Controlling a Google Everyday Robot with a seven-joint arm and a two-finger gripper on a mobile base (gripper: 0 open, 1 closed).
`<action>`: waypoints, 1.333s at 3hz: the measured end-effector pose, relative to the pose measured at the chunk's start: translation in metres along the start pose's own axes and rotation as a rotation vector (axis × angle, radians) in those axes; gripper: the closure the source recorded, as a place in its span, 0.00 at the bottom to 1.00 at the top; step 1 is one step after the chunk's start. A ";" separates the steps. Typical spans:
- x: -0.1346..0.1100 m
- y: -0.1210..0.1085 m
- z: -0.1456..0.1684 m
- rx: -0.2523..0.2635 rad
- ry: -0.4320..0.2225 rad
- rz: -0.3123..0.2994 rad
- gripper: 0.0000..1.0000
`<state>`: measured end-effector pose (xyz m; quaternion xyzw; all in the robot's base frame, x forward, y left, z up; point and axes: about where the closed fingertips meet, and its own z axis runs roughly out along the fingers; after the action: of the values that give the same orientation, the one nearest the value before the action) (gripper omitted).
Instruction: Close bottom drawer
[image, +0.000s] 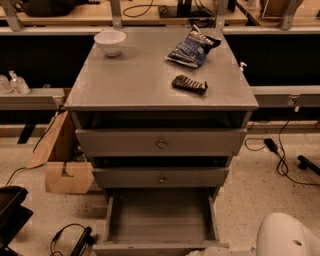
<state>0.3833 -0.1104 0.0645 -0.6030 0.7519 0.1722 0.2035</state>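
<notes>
Bottom drawer (160, 220) hangs open, plain grey tray showing — end effector (207, 251) by its front edge, grip state unclear.

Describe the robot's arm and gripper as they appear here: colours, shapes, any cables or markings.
Only part of the arm shows, at the lower right corner: a smooth, rounded white shell with one small dark oval recess. A pale segment runs left from it along the bottom edge, near the front of the open bottom drawer. No cables or lettering show on it. The gripper is not in view.
</notes>
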 end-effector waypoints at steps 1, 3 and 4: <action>-0.002 -0.006 0.000 0.005 -0.002 -0.003 1.00; -0.027 -0.061 0.002 0.054 -0.024 -0.037 1.00; -0.026 -0.058 0.001 0.054 -0.024 -0.037 1.00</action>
<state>0.4450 -0.1001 0.0763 -0.6088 0.7427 0.1551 0.2318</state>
